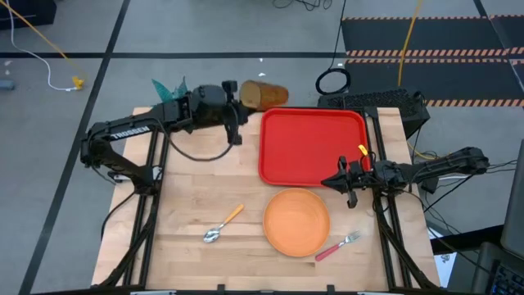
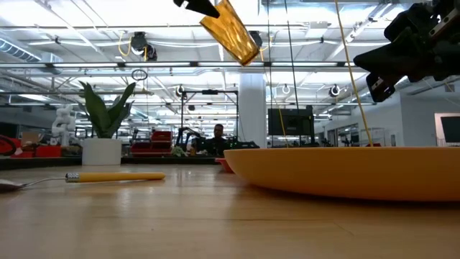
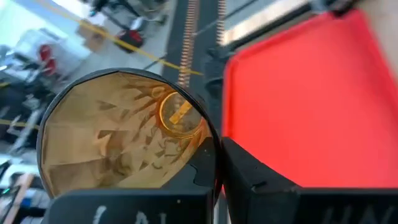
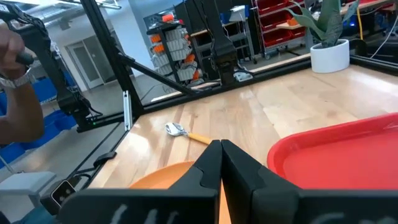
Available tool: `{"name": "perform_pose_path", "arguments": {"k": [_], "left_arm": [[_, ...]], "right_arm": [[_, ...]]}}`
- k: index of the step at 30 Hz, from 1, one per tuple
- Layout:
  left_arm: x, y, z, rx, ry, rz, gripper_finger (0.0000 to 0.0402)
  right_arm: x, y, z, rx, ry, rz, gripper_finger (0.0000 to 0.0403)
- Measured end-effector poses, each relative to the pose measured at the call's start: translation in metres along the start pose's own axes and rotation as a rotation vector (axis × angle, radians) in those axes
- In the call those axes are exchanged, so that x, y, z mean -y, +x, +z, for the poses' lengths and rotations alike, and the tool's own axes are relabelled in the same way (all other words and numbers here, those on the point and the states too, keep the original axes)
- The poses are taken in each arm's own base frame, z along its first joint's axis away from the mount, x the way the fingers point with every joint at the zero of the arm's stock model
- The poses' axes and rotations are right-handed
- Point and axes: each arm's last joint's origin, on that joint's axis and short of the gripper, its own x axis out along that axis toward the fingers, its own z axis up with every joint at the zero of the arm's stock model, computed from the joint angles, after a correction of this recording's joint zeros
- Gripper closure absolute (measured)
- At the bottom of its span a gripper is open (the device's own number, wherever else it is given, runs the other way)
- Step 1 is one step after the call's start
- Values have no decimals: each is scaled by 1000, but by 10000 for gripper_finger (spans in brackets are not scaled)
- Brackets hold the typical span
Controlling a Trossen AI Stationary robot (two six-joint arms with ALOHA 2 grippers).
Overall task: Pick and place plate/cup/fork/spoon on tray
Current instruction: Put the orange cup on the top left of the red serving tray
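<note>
The amber cup (image 1: 265, 94) hangs in the air over the table's far edge, just left of the red tray (image 1: 313, 147), with my left gripper (image 1: 241, 104) shut on it. In the low view the cup (image 2: 231, 30) is high up and tilted. The orange plate (image 1: 296, 221) lies flat near the front edge, with the spoon (image 1: 223, 224) to its left and the fork (image 1: 338, 246) at its right. My right gripper (image 1: 345, 182) is shut on nothing, above the tray's near right corner. My left gripper pinches the cup's wall at the rim (image 3: 215, 149), one finger inside the mouth and the other finger (image 3: 261, 180) outside. The fingers come from the table's left, slanting a little down. The cup is lifted clear and tilted, its mouth toward the gripper and its bottom away.
A white pot with a teal plant (image 1: 168, 88) stands at the far left, close behind my left arm. A person's hand (image 4: 12, 56) shows beyond the table in the right wrist view. Bare wood lies between the spoon and the tray.
</note>
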Motion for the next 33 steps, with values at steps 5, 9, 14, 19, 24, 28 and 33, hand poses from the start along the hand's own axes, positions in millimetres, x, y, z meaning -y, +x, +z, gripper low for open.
{"name": "perform_pose_path", "arguments": {"k": [5,9,14,19,24,28,33], "left_arm": [[-22,7,1,4,-30,60,388],[-31,25,10,-2,-1,68,384],[-34,64,12,-48,42,46,394],[-32,105,-3,-161,47,-29,380],[-20,138,-30,-231,49,-191,391],[-10,157,-48,-267,73,-305,390],[1,176,-67,-329,133,-389,376]], "right_arm": [[0,0,0,-1,0,-2,403],[0,0,0,-1,0,-4,403],[1,1,-1,-3,-1,-24,403],[2,2,-3,-21,-3,-33,403],[2,3,-5,-42,2,-40,403],[3,4,-7,-59,12,-47,403],[4,5,-8,-64,9,-86,403]]}}
